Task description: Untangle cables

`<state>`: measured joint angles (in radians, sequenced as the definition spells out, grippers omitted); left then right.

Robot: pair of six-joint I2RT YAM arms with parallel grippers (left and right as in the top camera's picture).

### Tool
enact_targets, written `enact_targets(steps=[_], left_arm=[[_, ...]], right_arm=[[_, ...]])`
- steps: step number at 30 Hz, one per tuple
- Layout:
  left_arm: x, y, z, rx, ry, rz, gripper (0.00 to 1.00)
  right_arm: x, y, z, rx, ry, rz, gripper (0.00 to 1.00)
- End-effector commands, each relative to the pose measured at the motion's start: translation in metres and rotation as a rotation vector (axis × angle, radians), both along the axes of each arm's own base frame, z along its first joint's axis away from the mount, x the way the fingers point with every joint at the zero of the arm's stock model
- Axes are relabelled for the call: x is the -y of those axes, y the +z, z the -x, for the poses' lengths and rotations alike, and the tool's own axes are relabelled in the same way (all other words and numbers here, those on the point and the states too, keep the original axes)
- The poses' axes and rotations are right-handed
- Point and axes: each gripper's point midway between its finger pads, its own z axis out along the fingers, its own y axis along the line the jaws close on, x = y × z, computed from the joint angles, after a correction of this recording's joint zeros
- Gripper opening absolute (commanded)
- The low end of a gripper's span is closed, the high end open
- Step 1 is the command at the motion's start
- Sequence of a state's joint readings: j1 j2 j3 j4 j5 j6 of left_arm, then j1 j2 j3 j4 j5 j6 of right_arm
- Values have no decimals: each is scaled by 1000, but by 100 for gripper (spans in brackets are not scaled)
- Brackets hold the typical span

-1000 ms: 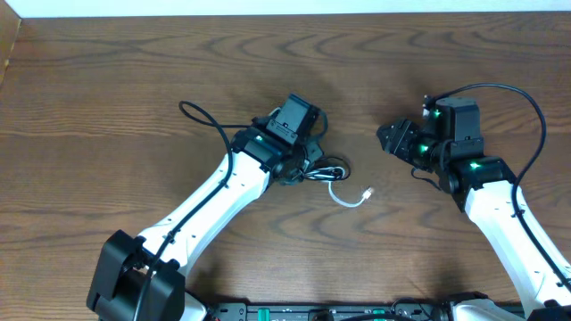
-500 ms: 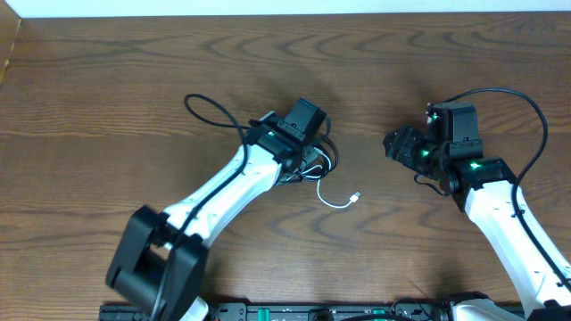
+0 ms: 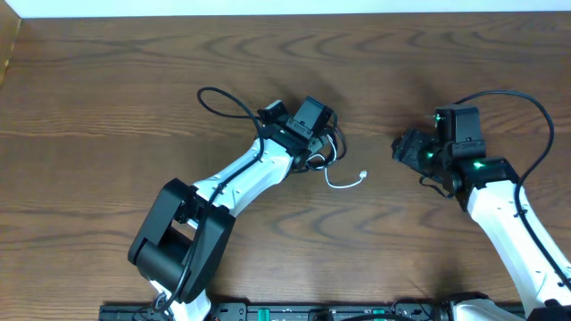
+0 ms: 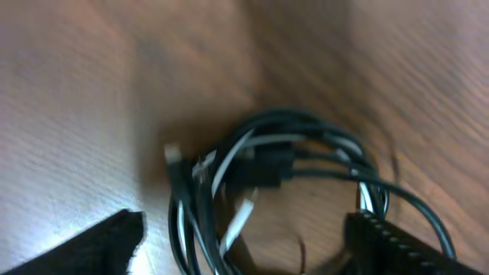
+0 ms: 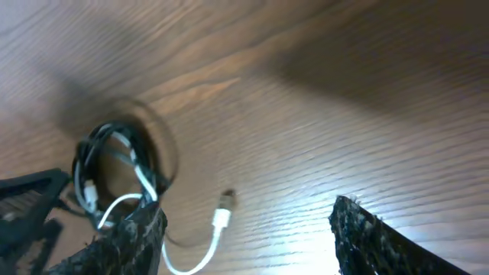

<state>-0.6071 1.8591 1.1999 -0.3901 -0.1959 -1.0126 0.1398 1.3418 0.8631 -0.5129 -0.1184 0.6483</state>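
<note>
Standing wide apart with nothing clamped between them, the jaws of the left gripper (image 4: 244, 225) hang just above the tangle (image 4: 260, 168), one finger on each side of it in the left wrist view. The black cord (image 4: 306, 122) makes most of that coil, several thin turns lying on one another, and the white cord (image 4: 233, 160) threads through them.

The right gripper (image 5: 248, 210) also has its jaws parted and empty. It sits well to the right of the coil, above bare wood. Between the two grippers, the free tail of the white cord curves out of the coil onto the wooden table (image 3: 107, 89) and ends in a small plug (image 5: 221, 219).

Both cords look light, limp and thin, so they will likely drag along together rather than hold a shape, and a pull on one turn may tighten the rest. The exposed white tail near its plug seems the cleanest place to pinch, with the black turns pinned or held by the other side. The left arm's own thicker cable (image 3: 214, 100) loops nearby and should be left out of any grasp.
</note>
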Motion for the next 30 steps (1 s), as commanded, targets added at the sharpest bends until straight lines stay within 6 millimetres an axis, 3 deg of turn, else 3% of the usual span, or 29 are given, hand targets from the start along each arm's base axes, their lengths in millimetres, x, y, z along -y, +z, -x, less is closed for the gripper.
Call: enact_targets(steps=[1, 7, 10, 20, 30], left_arm=[[-10, 13, -12, 57, -182, -162, 93], [-6, 56, -11, 135, -402, -237, 93], [3, 66, -4, 142, -499, -214, 93], [16, 56, -3, 139, -765, -231, 93], [3, 55, -16, 151, -879, -38, 93]], right_arm=[[5, 4, -5, 11, -9, 17, 68], [5, 4, -5, 12, -2, 22, 70], [5, 4, -5, 13, 0, 23, 70], [6, 1, 0, -5, 26, 41, 71], [6, 1, 0, -2, 35, 47, 73]])
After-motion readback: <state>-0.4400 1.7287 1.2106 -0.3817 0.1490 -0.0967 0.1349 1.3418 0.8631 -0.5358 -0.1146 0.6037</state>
